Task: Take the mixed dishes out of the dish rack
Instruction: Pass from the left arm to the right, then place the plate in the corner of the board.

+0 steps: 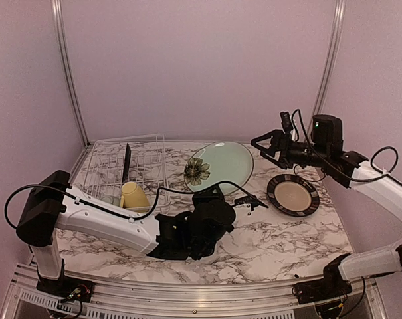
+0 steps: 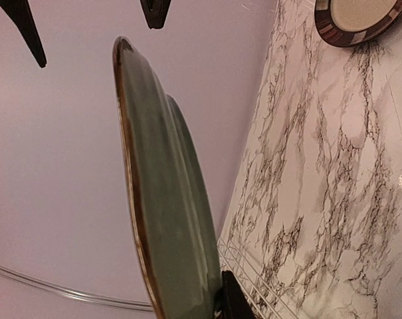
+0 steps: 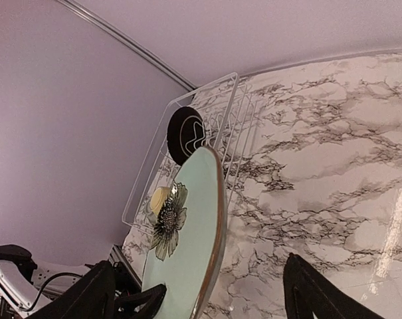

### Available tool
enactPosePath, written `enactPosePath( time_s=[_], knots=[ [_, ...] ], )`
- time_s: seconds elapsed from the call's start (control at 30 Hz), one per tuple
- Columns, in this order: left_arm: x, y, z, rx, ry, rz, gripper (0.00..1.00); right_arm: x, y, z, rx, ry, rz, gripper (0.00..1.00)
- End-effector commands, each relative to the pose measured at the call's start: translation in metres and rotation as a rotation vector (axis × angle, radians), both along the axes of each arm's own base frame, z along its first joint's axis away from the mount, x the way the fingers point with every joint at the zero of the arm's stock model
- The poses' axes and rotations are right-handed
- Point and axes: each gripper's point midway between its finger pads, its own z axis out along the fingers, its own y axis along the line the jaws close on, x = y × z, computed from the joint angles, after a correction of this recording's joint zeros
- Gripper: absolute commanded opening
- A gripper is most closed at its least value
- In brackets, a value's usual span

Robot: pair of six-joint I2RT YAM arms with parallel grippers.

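Left end effector (image 1: 242,197) pinching flower plate (image 1: 220,166) by lower rim, holding it tilted above tabletop (image 1: 287,239), beside dish rack (image 1: 147,163). Right end effector (image 1: 264,147) hovering wide open. Risk: thin rim grip slipping, plate dropping onto cream plate (image 1: 293,195).

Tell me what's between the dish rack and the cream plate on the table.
The pale flowered plate, tilted up off the table, is between the dish rack and the cream plate. The top view shows it.
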Motion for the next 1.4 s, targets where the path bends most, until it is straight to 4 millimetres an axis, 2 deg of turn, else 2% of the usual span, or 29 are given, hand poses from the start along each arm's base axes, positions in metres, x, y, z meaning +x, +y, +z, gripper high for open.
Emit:
enactPosePath(
  time_s=[0.0, 0.17, 0.3, 0.53, 0.63, 0.8, 0.83, 0.87, 0.93, 1.07, 1.17, 1.37],
  knots=[
    [0.003, -0.002, 0.028, -0.106, -0.020, 0.028, 0.00, 0.001, 0.022, -0.031, -0.045, 0.113, 0.057, 0.82],
    [0.003, -0.002, 0.024, -0.089, -0.018, 0.035, 0.00, -0.006, 0.045, -0.046, -0.006, 0.168, 0.122, 0.74],
    [0.003, -0.003, 0.021, -0.077, -0.016, 0.034, 0.00, -0.008, 0.056, -0.050, 0.029, 0.183, 0.161, 0.53],
    [0.004, -0.006, 0.014, -0.042, -0.016, 0.029, 0.00, -0.008, 0.062, -0.063, 0.073, 0.233, 0.173, 0.50],
    [0.005, -0.007, 0.010, -0.024, -0.019, 0.032, 0.00, -0.009, 0.063, -0.065, 0.083, 0.244, 0.178, 0.45],
    [0.007, -0.005, 0.007, -0.010, -0.022, 0.042, 0.00, -0.008, 0.061, -0.068, 0.086, 0.254, 0.160, 0.27],
    [0.008, -0.005, 0.008, -0.012, -0.023, 0.046, 0.00, -0.008, 0.062, -0.069, 0.092, 0.260, 0.160, 0.22],
    [0.009, -0.004, 0.008, -0.019, -0.023, 0.050, 0.00, -0.008, 0.062, -0.070, 0.100, 0.265, 0.159, 0.11],
    [0.008, -0.003, 0.009, -0.021, -0.016, 0.050, 0.07, -0.008, 0.062, -0.073, 0.119, 0.277, 0.155, 0.00],
    [0.009, 0.001, 0.013, -0.045, -0.016, 0.062, 0.41, -0.007, 0.063, -0.067, 0.188, 0.283, 0.159, 0.00],
    [0.009, 0.006, 0.017, -0.086, -0.012, 0.081, 0.66, 0.000, 0.054, -0.062, 0.204, 0.258, 0.130, 0.00],
    [-0.002, 0.019, 0.038, -0.250, 0.125, 0.035, 0.83, 0.020, 0.013, -0.054, 0.206, 0.195, 0.039, 0.00]
  ],
)
